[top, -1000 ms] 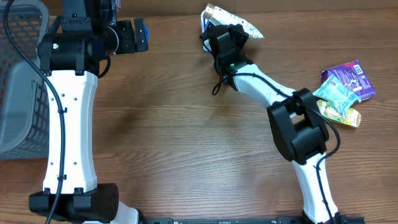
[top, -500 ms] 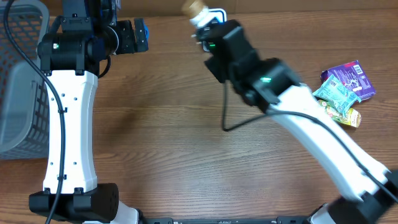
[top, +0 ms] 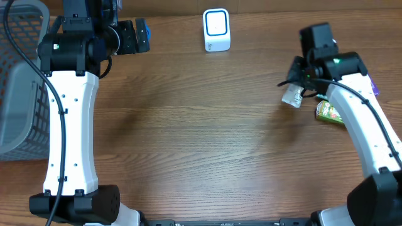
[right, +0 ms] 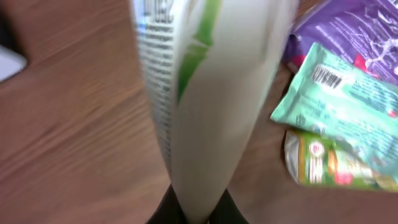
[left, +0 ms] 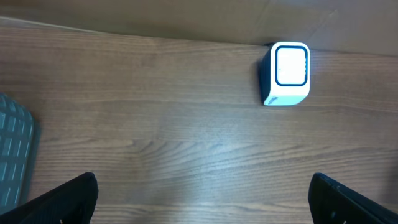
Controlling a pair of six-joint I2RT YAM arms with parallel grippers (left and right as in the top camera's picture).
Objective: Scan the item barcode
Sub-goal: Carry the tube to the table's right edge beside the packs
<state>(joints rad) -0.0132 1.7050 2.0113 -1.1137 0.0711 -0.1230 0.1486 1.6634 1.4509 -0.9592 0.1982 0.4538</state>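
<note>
right pincer [right: 198,214] pinching white packet [right: 205,93], near snack packs [right: 336,106] | left pincer [left: 202,199] spread wide | scanner [top: 217,29] at tabletop [top: 188,125] far edge

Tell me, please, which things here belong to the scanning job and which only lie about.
For the job: white pouch, held in the right end effector; barcode scanner; teal packet; purple packet; green packet.
Only lying about: grey basket.
</note>
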